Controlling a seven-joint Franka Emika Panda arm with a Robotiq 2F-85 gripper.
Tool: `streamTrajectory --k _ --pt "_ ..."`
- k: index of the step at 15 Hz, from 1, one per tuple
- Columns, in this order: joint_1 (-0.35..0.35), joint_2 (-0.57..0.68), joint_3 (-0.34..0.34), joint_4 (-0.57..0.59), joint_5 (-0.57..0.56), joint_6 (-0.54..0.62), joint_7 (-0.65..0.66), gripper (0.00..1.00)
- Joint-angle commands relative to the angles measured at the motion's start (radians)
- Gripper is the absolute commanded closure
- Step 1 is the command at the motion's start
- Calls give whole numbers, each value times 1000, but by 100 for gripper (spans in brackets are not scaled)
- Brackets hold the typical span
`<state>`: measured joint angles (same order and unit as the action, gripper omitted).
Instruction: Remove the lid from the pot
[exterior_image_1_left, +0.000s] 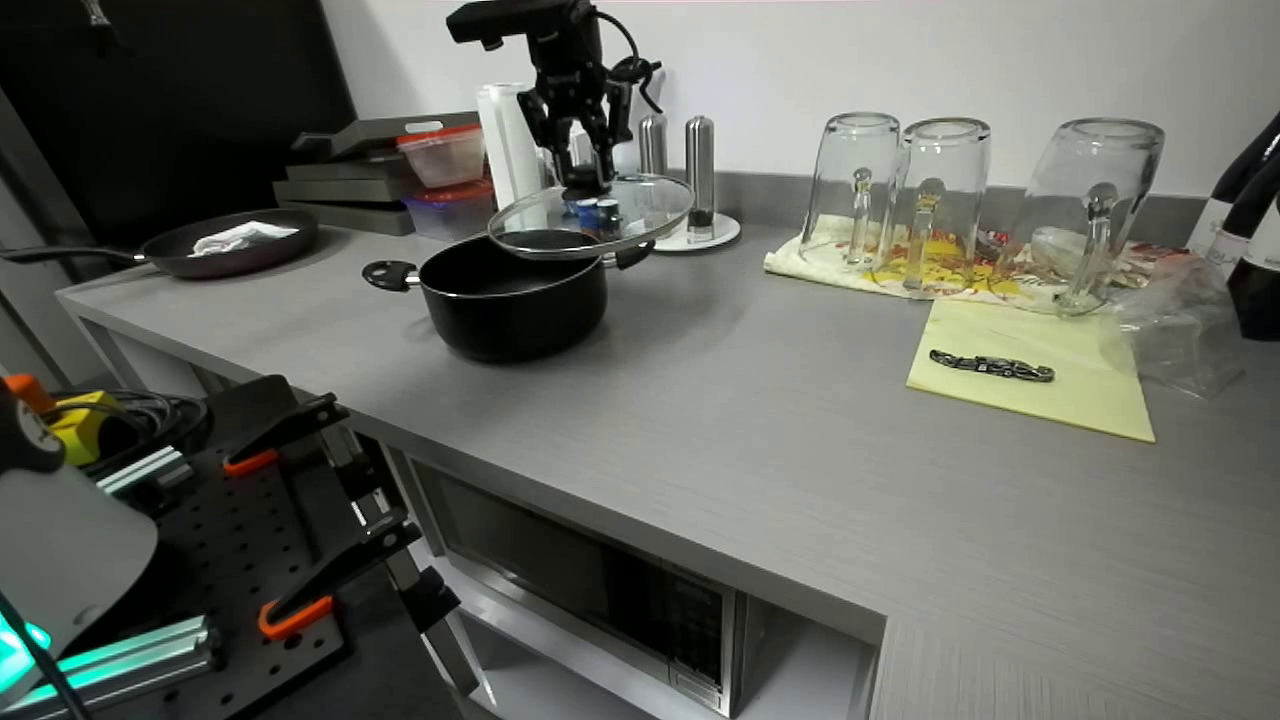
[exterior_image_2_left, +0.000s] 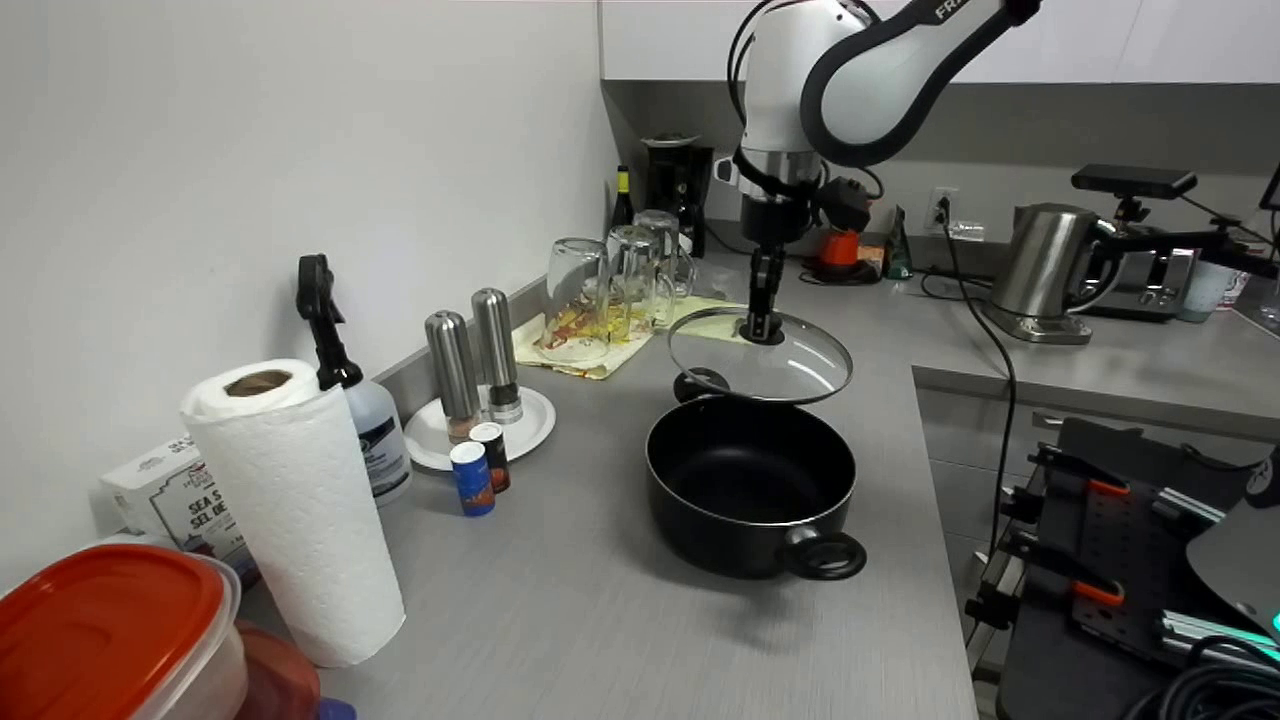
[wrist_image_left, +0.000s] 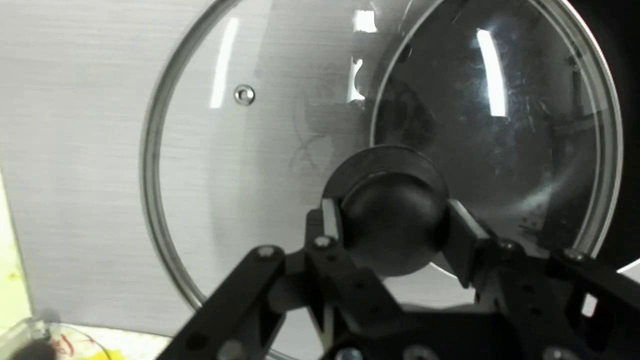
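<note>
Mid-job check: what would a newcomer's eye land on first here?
Probably the glass lid, held up by its black knob in the gripper. Lower, and only partly beneath it, the black pot stands open on the grey counter. Next, perhaps, the three clear glass mugs on the patterned cloth at the back.

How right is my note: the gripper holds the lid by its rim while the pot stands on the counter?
Not by the rim: the wrist view shows the gripper holding the lid by its knob. The pot does stand on the counter.
</note>
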<state>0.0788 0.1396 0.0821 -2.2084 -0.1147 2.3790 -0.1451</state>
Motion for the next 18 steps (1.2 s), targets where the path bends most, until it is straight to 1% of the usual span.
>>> streamTrajectory --k 1,4,9,14,18 --pt "-56 12 -50 38 39 -35 30 74" --pt "-106 43 -94 61 73 -45 50 74" --pt "-160 151 -151 116 105 -26 140 74" --pt "-173 272 -169 157 131 40 231 74" --pt "-173 346 -158 167 173 127 268 74"
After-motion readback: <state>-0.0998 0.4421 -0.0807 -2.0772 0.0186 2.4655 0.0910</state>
